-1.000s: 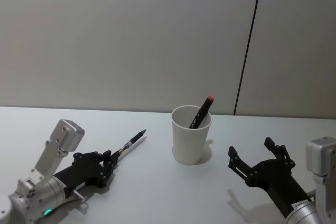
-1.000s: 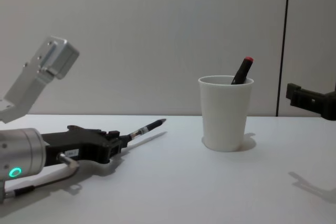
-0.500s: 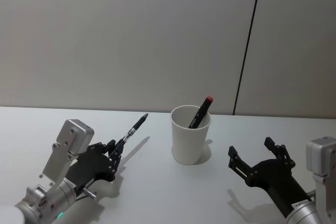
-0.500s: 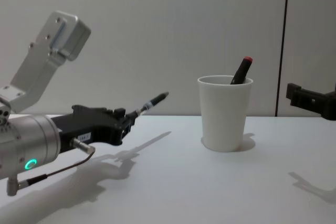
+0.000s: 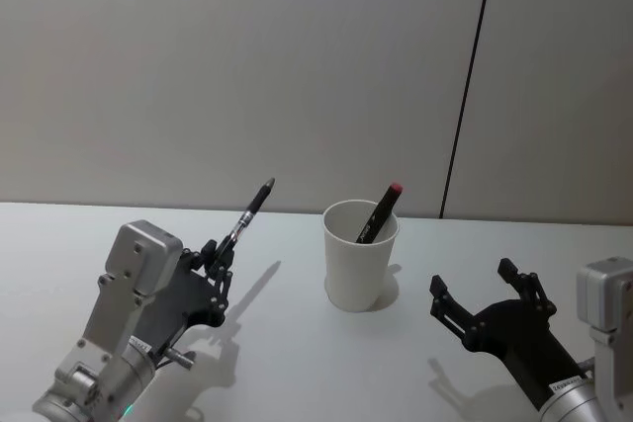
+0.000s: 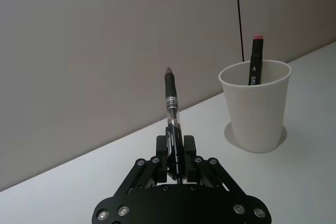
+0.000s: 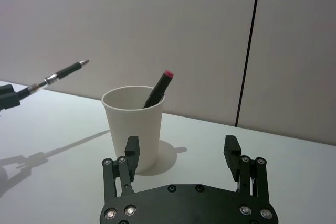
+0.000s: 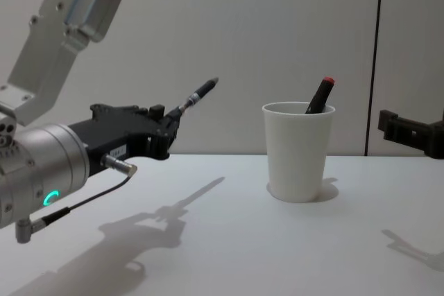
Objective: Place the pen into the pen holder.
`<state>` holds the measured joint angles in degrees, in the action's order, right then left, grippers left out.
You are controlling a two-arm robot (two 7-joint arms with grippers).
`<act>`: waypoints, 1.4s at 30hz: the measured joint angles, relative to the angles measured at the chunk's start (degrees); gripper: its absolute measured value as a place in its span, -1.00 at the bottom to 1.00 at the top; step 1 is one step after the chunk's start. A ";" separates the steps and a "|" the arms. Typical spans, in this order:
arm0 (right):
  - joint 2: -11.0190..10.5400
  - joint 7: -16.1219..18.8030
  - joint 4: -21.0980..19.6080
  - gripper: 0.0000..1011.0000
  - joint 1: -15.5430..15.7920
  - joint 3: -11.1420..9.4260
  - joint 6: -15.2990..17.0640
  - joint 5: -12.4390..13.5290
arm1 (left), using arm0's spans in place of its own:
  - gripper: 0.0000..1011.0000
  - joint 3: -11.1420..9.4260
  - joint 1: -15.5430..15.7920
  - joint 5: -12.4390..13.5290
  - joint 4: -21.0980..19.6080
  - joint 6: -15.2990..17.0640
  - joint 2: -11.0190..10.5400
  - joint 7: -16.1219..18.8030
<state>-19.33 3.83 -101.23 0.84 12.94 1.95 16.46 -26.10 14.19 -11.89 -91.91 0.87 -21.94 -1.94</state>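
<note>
Your left gripper (image 5: 220,262) holds a pen (image 5: 247,216) in the air, left of a paper cup (image 5: 361,262).
Your left gripper's fingers are closed on the pen's lower end, above the white table (image 5: 297,353). The pen tilts upward, its tip in the air to the left of the paper cup and higher than the rim. The white paper cup stands upright mid-table, with a red-capped marker (image 5: 381,207) leaning inside it. Your right gripper (image 5: 472,279) sits low to the cup's right, fingers spread wide, holding nothing.
</note>
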 joint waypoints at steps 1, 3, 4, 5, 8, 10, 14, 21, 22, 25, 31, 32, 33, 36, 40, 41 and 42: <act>0.00 0.00 0.00 0.98 0.00 0.00 0.00 0.00 | -0.63 0.01 -0.14 0.09 -0.28 -0.01 0.02 0.29; 0.00 0.00 0.00 0.98 0.00 0.00 0.00 0.00 | -0.63 0.03 -0.39 0.27 -0.75 -0.03 0.04 0.79; 0.00 0.00 0.00 0.98 0.00 0.00 0.00 0.00 | -0.63 0.04 -0.51 0.35 -1.00 -0.05 0.06 1.04; 0.00 0.00 0.00 0.98 -0.01 0.00 0.00 0.00 | -0.63 0.05 -0.57 0.39 -1.09 -0.05 0.06 1.13; 0.00 0.00 0.00 0.98 0.00 0.00 0.00 0.00 | -0.63 0.06 -0.64 0.44 -1.24 -0.07 0.07 1.30; 0.00 0.00 0.00 0.98 0.00 0.00 0.00 0.00 | -0.63 0.08 -0.65 0.44 -1.25 -0.08 0.07 1.32; 0.00 0.00 0.00 0.98 0.00 0.00 0.00 0.00 | -0.63 0.07 -0.65 0.44 -1.26 -0.08 0.06 1.32; 0.00 0.00 0.00 0.98 0.00 0.00 0.00 0.00 | -0.63 0.08 -0.63 0.44 -1.27 -0.08 0.05 1.32; 0.00 0.00 0.00 0.98 0.00 0.00 0.00 0.00 | -0.63 0.10 -0.64 0.45 -1.26 -0.08 0.05 1.30; 0.00 0.00 0.00 0.98 0.00 0.00 0.00 0.00 | -0.63 0.16 -0.61 0.42 -1.27 -0.21 0.05 1.06; 0.00 0.00 0.00 0.98 0.00 0.00 0.00 0.00 | -0.63 0.40 -0.34 -0.08 -1.22 -1.03 -0.17 -0.47; 0.00 0.00 0.00 0.98 0.00 0.00 0.00 0.00 | -0.63 0.44 -0.28 -0.24 -1.20 -1.20 -0.25 -0.84; 0.00 0.00 0.00 0.98 0.00 0.00 0.00 0.00 | -0.63 0.51 -0.15 -0.50 -1.18 -1.50 -0.38 -1.45; 0.00 0.00 0.00 0.98 0.00 0.00 0.00 0.00 | -0.63 0.63 0.08 -0.98 -1.13 -1.96 -0.61 -2.50; 0.00 0.00 0.00 0.98 0.00 0.00 0.00 0.00 | -0.63 0.79 0.68 -2.20 -0.99 -3.07 -1.13 -5.21; 0.00 0.00 0.00 0.98 0.00 0.00 0.00 0.00 | -0.63 0.80 0.79 -2.40 -0.96 -3.24 -1.20 -5.84; 0.00 0.00 0.00 0.98 0.00 0.00 0.00 0.00 | -0.63 0.80 1.03 -2.78 -0.90 -3.56 -1.35 -6.78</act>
<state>-19.34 3.82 -101.23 0.84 12.94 1.95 16.47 -25.29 15.23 -14.67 -92.81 -2.69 -23.29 -8.72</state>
